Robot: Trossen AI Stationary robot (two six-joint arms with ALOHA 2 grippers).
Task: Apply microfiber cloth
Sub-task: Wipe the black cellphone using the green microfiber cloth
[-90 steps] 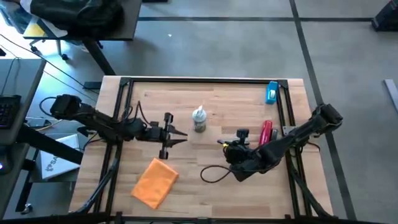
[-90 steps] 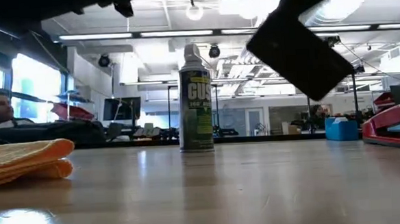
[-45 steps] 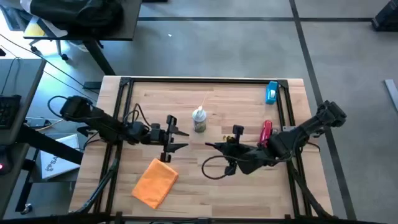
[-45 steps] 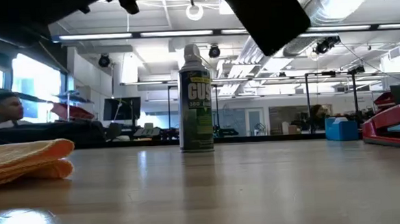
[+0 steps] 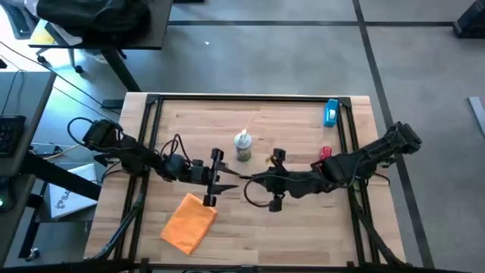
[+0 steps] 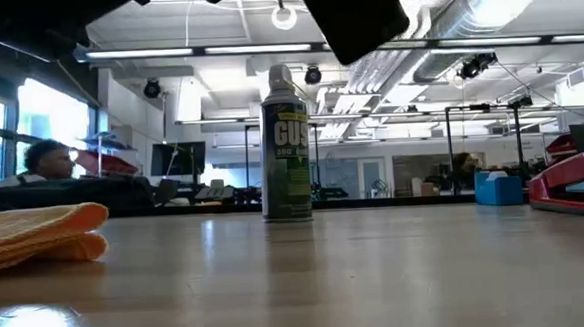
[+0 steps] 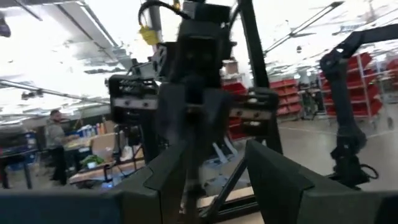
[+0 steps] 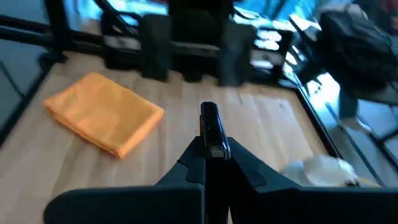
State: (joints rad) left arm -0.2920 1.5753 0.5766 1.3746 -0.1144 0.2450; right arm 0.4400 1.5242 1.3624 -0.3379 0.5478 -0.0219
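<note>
One spray can (image 5: 242,146) upright beside folded microfiber cloth (image 5: 189,222), well apart.

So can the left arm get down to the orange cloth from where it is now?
Probably yes. The left gripper hangs open just above and beside the microfiber cloth, which lies folded on bare table with nothing on it. The right gripper holds the phone close by, but not over the cloth.

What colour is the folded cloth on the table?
Bright orange; the microfiber cloth shows best in the right wrist view.
</note>
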